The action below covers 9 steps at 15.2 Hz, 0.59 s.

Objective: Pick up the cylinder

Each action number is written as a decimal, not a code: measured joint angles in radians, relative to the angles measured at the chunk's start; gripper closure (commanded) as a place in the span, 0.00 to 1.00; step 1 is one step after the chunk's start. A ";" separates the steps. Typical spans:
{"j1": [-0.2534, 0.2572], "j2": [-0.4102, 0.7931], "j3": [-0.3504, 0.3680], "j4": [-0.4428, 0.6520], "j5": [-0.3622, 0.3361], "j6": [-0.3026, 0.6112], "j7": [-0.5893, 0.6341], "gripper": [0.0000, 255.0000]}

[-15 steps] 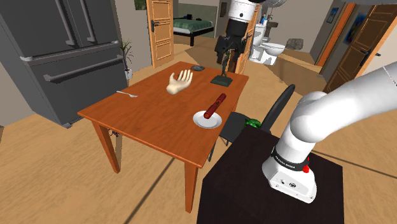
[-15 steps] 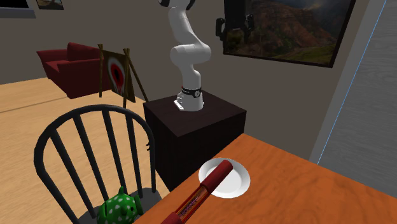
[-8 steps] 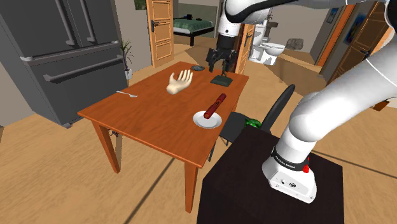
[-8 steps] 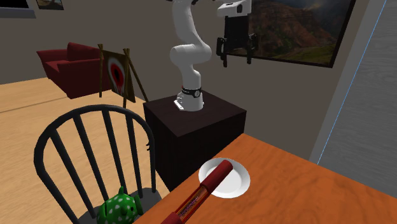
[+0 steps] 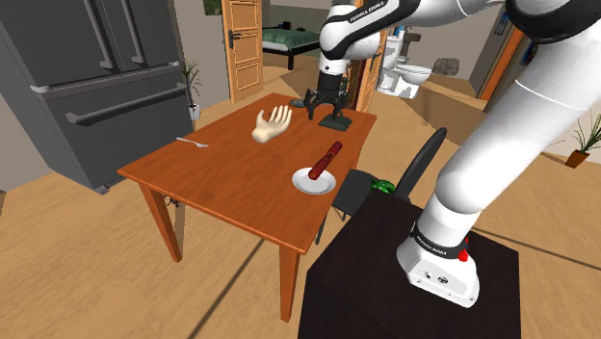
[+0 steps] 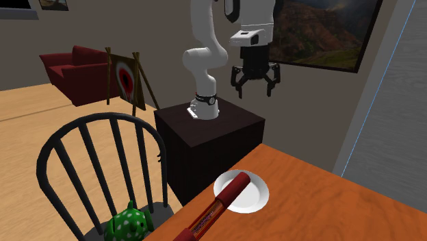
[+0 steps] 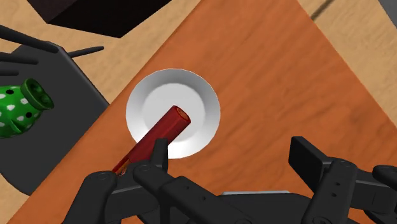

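Observation:
A dark red cylinder [image 5: 326, 159] lies on the orange-brown table [image 5: 231, 183], its near end resting on a small white plate [image 5: 314, 182]. My gripper [image 5: 323, 108] hangs open well above the cylinder and plate. In the second exterior view the gripper [image 6: 254, 83] is high above the cylinder [image 6: 217, 205] and plate [image 6: 250, 196], fingers spread. Through the wrist camera the cylinder [image 7: 156, 138] slants across the plate [image 7: 197, 118], close to one finger of the open gripper [image 7: 230, 153] and untouched.
A pale model hand [image 5: 273, 125], a fork [image 5: 193, 143], a dark figure on a base [image 5: 336, 120] and a small dark object [image 5: 299, 102] share the table. A black chair [image 6: 102, 157] with a green spotted toy [image 6: 130, 222] stands at the table's edge. A grey fridge [image 5: 96, 87] stands beyond.
The gripper has come down from high up toward the table, shifting to the shoulder view's left. It stays open. The cylinder and plate have not moved.

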 measured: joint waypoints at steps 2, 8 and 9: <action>-0.011 0.080 -0.013 0.035 0.009 0.036 0.010 0.00; -0.044 0.275 -0.046 0.132 0.038 0.102 0.046 0.00; -0.051 0.312 -0.052 0.152 0.046 0.114 0.050 0.00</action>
